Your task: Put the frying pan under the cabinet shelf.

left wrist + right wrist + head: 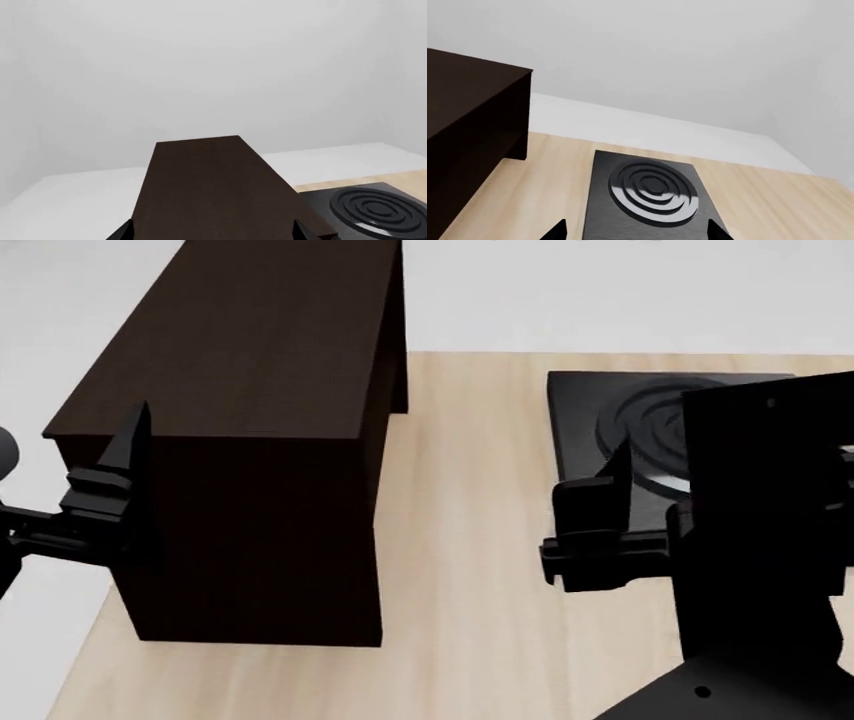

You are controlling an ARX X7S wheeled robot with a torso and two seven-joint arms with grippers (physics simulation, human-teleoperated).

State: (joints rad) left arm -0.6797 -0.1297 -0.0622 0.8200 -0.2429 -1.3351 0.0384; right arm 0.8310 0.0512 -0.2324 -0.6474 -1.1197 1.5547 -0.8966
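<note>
The frying pan shows in no view. The cabinet shelf (254,440), a tall box of very dark brown wood, stands on the left of the pale wooden table (461,540). It also shows in the left wrist view (213,190) and in the right wrist view (467,115). My left gripper (213,233) is open and empty, held over the cabinet's near end, with its fingertips wide apart on either side of the top. One of its fingers (134,445) shows in the head view. My right gripper (637,231) is open and empty above the near edge of the burner plate.
A square black burner plate with concentric rings (641,415) lies on the table's right side, and shows in the right wrist view (650,192) and the left wrist view (380,210). My right arm's black body (767,540) hides the table's right part. White walls stand behind.
</note>
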